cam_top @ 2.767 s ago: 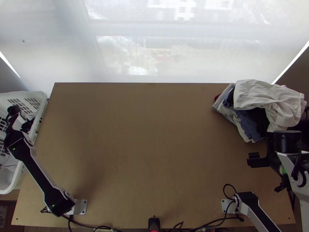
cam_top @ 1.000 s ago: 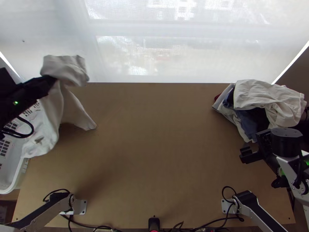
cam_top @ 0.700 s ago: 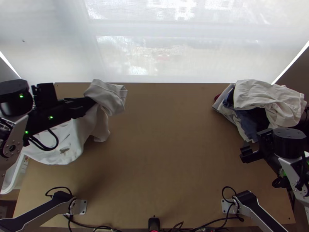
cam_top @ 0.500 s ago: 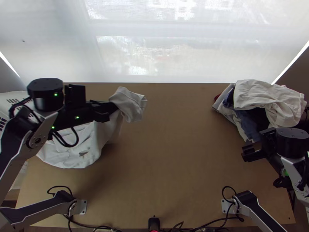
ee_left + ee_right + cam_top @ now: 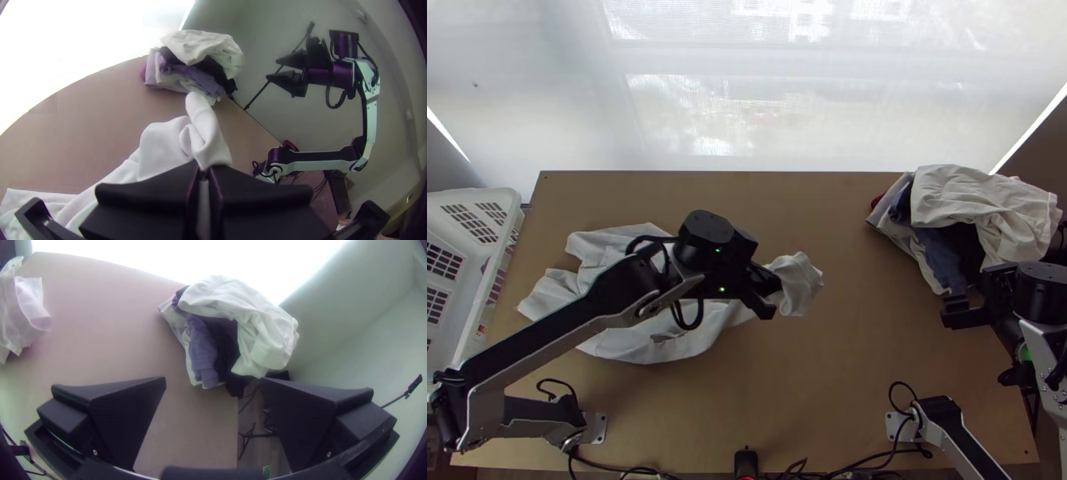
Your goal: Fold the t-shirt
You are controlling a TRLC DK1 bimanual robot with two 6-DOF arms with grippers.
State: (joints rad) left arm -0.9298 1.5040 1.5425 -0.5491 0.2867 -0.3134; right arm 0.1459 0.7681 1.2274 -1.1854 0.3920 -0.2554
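Table point(image 5: 843, 376) is carrying white t-shirt point(image 5: 647, 344), trailing rumpled behind left gripper point(image 5: 773, 288), which is clamping one bunched end, fingers closed. Clothes pile point(image 5: 979, 208) is sitting just ahead of right gripper point(image 5: 979, 342), which is gaping wide, gripping nothing.

We see a robotics workspace, probably a small lab, set up in a room by a large bright window point(image 5: 763, 104). The evidence is a wooden table point(image 5: 851, 376) with a left robot arm point(image 5: 531, 340) and a right robot arm point(image 5: 967, 440) mounted on metal plates point(image 5: 597, 428), and black cables point(image 5: 901, 382) along the near edge. We note also a plain pale wall point(image 5: 338, 329), a white plastic basket point(image 5: 507, 200) and piled clothes point(image 5: 971, 200); whether the building is a home or an office, we cannot tell.
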